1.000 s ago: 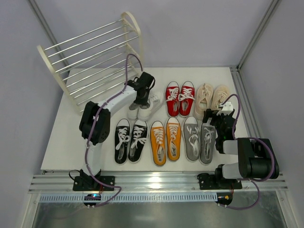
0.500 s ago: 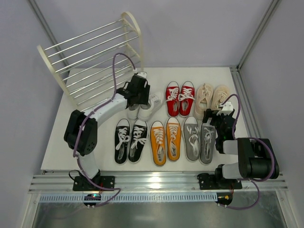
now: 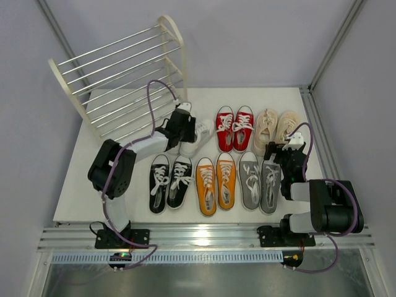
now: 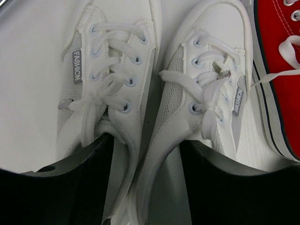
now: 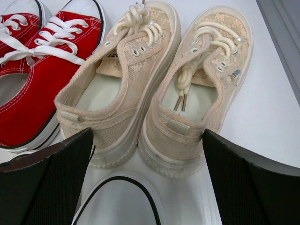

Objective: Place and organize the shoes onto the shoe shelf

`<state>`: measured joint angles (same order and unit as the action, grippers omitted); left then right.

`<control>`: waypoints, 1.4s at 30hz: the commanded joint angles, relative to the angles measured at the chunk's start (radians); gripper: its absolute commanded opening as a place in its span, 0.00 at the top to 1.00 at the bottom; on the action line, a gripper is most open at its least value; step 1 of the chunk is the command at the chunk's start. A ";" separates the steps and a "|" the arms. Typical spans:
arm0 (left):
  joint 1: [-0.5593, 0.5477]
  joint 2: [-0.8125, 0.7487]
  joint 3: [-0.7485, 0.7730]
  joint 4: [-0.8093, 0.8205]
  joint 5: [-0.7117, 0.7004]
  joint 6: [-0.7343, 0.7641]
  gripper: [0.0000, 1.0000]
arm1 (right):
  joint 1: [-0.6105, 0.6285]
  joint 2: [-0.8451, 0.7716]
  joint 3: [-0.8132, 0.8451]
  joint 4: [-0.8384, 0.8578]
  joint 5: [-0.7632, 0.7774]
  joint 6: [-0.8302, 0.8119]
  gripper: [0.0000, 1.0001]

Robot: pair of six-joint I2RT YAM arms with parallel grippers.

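While the left pincer [image 3: 181, 124] hangs low over the pair of white mesh-and-leather sneakers with flat white laces [image 4: 206, 70], its two dark, matte fingers [image 4: 70, 187] reach down at the heel ends, one at each shoe's opening. The soft inner walls of both shoes stand between the jaws. The jaws are partly apart, but I cannot tell if they already press these walls. A small grey label is sewn on the outer side of each white shoe.

Just at the right of this pincer lies the pair of red canvas sneakers with white rubber soles [image 3: 234, 127]. Beyond it and to its left stands the shoe shelf of cream arched end frames and thin shiny metal rods [image 3: 69, 91]. Nearer to the arm's base than the pincer lie the black canvas pair [image 3: 169, 182] and the orange canvas pair [image 3: 216, 182].

The right pincer [image 5: 146, 133] is spread wide and pinches nothing. Just in front of its tips lie the heels of the beige lace-fabric sneakers with thick round cord laces [image 5: 140, 70]. Under it, toward its base, lies the grey canvas pair [image 3: 260, 180]. All shoes rest on the flat white table [image 3: 86, 185].
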<state>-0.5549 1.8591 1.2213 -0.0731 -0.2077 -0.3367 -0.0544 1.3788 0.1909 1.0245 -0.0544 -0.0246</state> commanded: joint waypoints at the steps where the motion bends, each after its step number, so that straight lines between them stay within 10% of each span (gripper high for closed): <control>1: 0.012 0.084 -0.003 0.114 0.021 -0.010 0.44 | 0.002 -0.012 0.018 0.086 -0.002 0.008 0.03; 8: 0.018 0.184 0.020 0.104 0.018 -0.035 1.00 | 0.001 -0.014 0.018 0.086 -0.002 0.008 0.03; 29: 0.015 -0.264 -0.055 -0.246 -0.594 -0.220 1.00 | 0.001 -0.014 0.016 0.086 -0.004 0.008 0.03; 42: 0.262 -0.336 -0.167 0.106 -0.611 -0.053 1.00 | 0.001 -0.012 0.016 0.086 -0.004 0.008 0.03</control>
<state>-0.3462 1.6222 1.0489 -0.2436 -0.7403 -0.4534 -0.0544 1.3788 0.1909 1.0248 -0.0544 -0.0242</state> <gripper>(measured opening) 0.048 0.973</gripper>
